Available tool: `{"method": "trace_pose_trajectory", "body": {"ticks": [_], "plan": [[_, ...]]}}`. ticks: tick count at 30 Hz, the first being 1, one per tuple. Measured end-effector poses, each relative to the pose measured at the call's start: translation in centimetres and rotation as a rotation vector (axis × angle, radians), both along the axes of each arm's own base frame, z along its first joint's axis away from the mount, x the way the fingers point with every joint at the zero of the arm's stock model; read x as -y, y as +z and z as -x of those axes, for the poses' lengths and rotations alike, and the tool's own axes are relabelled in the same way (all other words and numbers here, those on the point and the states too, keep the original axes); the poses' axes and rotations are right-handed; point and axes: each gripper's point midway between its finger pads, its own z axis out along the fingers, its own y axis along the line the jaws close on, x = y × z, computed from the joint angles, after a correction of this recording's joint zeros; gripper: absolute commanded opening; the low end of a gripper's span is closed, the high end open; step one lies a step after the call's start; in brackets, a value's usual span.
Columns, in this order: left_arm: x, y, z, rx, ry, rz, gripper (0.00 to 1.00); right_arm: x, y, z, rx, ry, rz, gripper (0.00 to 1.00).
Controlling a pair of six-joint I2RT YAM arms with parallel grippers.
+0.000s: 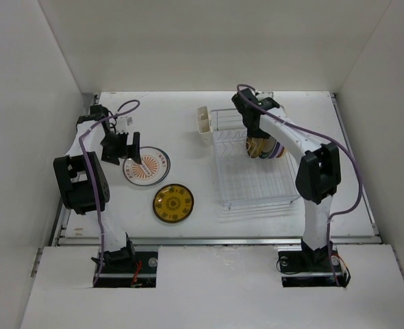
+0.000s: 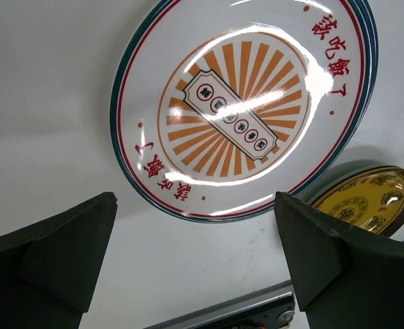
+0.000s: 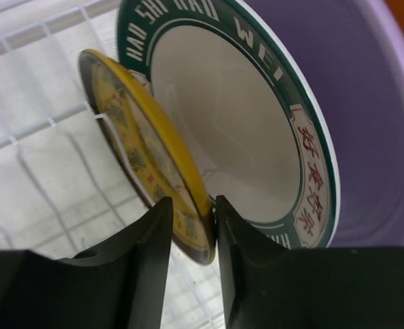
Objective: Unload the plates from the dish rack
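The dish rack (image 1: 253,181) stands at the right. Four plates stand upright in it: an amber-yellow one (image 3: 137,147), a white one with a teal rim (image 3: 236,130), a lavender one (image 3: 366,103) and an orange one. My right gripper (image 3: 194,223) is shut on the upper rim of the amber-yellow plate; it also shows in the top view (image 1: 257,140). A white plate with an orange centre (image 2: 243,103) and a second amber-yellow plate (image 1: 173,203) lie flat on the table at the left. My left gripper (image 2: 195,205) is open and empty just above the white plate's near rim.
A small cream utensil cup (image 1: 204,123) hangs on the rack's left far corner. White walls close in the table on three sides. A metal rail (image 1: 216,240) runs along the near edge.
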Motion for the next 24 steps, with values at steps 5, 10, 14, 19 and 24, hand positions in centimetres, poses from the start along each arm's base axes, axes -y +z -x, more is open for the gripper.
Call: {"method": "trace_pose_trajectory", "body": {"ticks": [5, 10, 14, 19, 24], "plan": [[0.0, 1.0, 0.2, 0.04, 0.002, -0.008, 1.0, 0.6, -1.3, -0.3, -0.024, -0.012, 0.048, 0.27], [0.1, 1.3, 0.1, 0.051, 0.001, -0.005, 1.0, 0.4, -0.9, -0.2, -0.038, 0.025, 0.077, 0.0], [0.0, 1.3, 0.1, 0.051, 0.003, -0.008, 1.0, 0.3, -0.5, -0.2, -0.028, 0.028, 0.082, 0.0], [-0.2, 2.7, 0.2, 0.082, 0.027, -0.02, 1.0, 0.5, 2.7, 0.4, 0.028, 0.017, 0.111, 0.0], [-1.3, 5.8, 0.9, 0.15, 0.092, -0.027, 1.0, 1.0, 12.1, 2.1, 0.23, -0.009, 0.095, 0.0]]}}
